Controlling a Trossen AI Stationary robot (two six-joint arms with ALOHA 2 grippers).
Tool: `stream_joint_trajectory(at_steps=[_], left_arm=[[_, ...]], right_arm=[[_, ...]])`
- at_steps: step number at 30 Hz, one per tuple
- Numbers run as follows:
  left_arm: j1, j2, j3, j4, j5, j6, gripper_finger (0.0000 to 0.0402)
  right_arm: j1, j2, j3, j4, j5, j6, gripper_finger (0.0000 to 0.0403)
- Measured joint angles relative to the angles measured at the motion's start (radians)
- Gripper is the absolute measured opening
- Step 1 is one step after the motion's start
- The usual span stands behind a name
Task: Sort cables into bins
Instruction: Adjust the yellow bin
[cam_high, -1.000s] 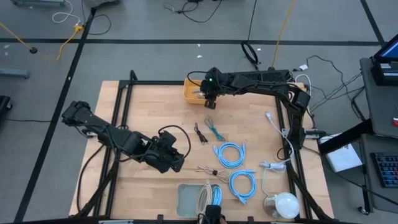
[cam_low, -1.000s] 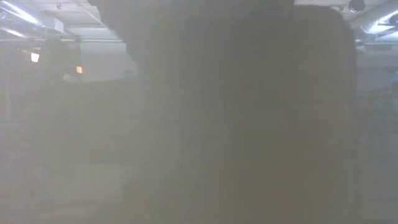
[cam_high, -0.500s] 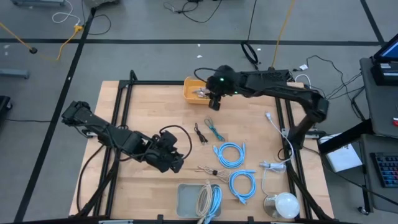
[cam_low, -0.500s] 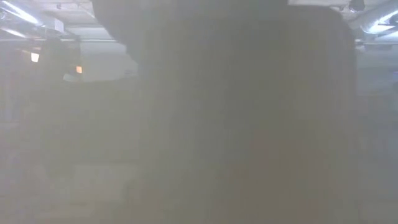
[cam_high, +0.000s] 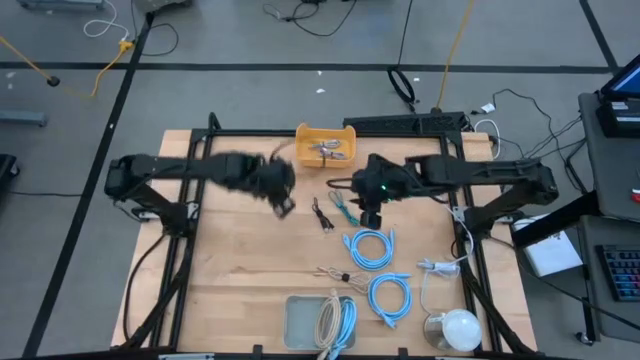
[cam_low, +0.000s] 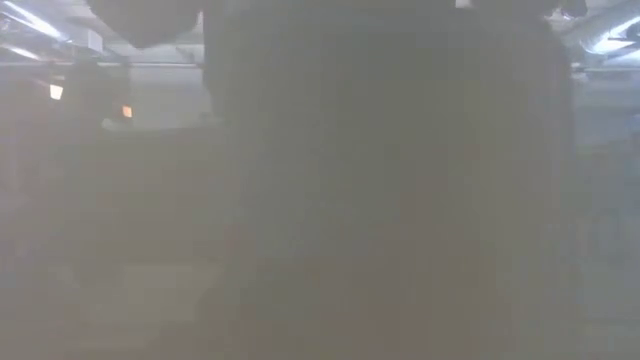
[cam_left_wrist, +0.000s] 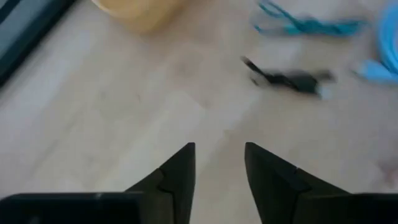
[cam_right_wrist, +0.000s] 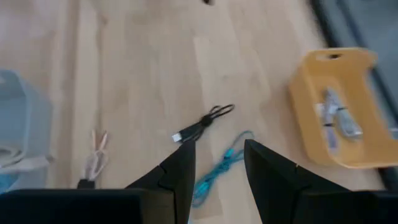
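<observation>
I'm watching two things change at once. My right gripper, which was over the orange bin a second ago, is now backing away from it and hanging over the teal cable, on the side of the bin toward the table's middle. A grey cable is lying inside the orange bin, so I'm judging that drop as done and the right arm as free for its next pick. Its fingers are standing a narrow gap apart with nothing between them.

My left gripper, parked well away from the bin half a second ago, is sweeping in fast and is now just off the bin's near-left corner, beside the black cable. In the left wrist view its fingers are also slightly parted and empty, with the black cable ahead of them. I'm reading this as the left arm going for the orange bin while the right hovers beside it.

Farther from the orange bin, two blue coils are lying loose on the table, and thin tan leads beside them. The grey bin at the opposite edge is already holding a beige coil and a blue one. The low view is showing me nothing usable.
</observation>
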Motion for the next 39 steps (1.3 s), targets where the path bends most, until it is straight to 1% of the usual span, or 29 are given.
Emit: stream_joint_trajectory(at_steps=[2, 3, 6, 9, 11, 13, 15, 17, 19, 23, 25, 26, 30, 33, 34, 36, 39], left_arm=[[0.115, 0.0, 0.0, 0.079, 0.067, 0.081, 0.0122], [0.174, 0.0, -0.002, 0.141, 0.116, 0.115, 0.0116], [0.342, 0.0, -0.022, 0.347, 0.292, 0.163, 0.01], [0.475, 0.0, -0.033, 0.52, 0.473, 0.22, 0.0095], [0.529, 0.014, -0.025, 0.549, 0.567, 0.287, 0.0095], [0.56, 0.036, -0.018, 0.524, 0.611, 0.373, 0.0099], [0.572, 0.067, -0.01, 0.484, 0.614, 0.464, 0.0106], [0.576, 0.112, 0.017, 0.469, 0.624, 0.541, 0.0116], [0.584, 0.174, 0.057, 0.412, 0.641, 0.622, 0.0127], [0.582, 0.32, 0.193, 0.28, 0.625, 0.814, 0.0147], [0.574, 0.395, 0.274, 0.222, 0.581, 0.921, 0.0153], [0.571, 0.426, 0.302, 0.224, 0.563, 0.941, 0.0155], [0.595, 0.449, 0.37, 0.248, 0.568, 0.988, 0.0156], [0.6, 0.466, 0.386, 0.25, 0.456, 1.089, 0.0156], [0.603, 0.475, 0.381, 0.245, 0.442, 1.108, 0.0157], [0.611, 0.481, 0.375, 0.218, 0.438, 1.134, 0.0157], [0.613, 0.482, 0.387, 0.251, 0.446, 1.145, 0.0157]], right_arm=[[0.029, -0.025, 0.0, -0.042, 0.063, 0.035, 0.0132], [0.039, -0.033, 0.0, -0.063, 0.089, 0.055, 0.0132], [0.051, -0.07, -0.011, -0.084, 0.153, 0.117, 0.0132], [0.045, -0.125, -0.062, -0.063, 0.187, 0.17, 0.0132], [0.033, -0.161, -0.111, -0.021, 0.182, 0.192, 0.0132], [0.02, -0.195, -0.165, 0.031, 0.182, 0.199, 0.0132], [-0.001, -0.229, -0.216, 0.094, 0.183, 0.2, 0.0132], [-0.028, -0.255, -0.257, 0.146, 0.176, 0.208, 0.0132], [-0.054, -0.271, -0.288, 0.18, 0.178, 0.219, 0.0132], [-0.113, -0.292, -0.335, 0.228, 0.178, 0.229, 0.0132], [-0.142, -0.292, -0.354, 0.254, 0.175, 0.251, 0.0132], [-0.155, -0.29, -0.36, 0.265, 0.169, 0.267, 0.0132], [-0.198, -0.284, -0.377, 0.325, 0.151, 0.311, 0.0132], [-0.225, -0.283, -0.407, 0.393, 0.151, 0.309, 0.0132], [-0.237, -0.283, -0.418, 0.426, 0.149, 0.309, 0.0132], [-0.257, -0.283, -0.438, 0.471, 0.14, 0.309, 0.0132], [-0.294, -0.282, -0.454, 0.507, 0.091, 0.307, 0.0132]])
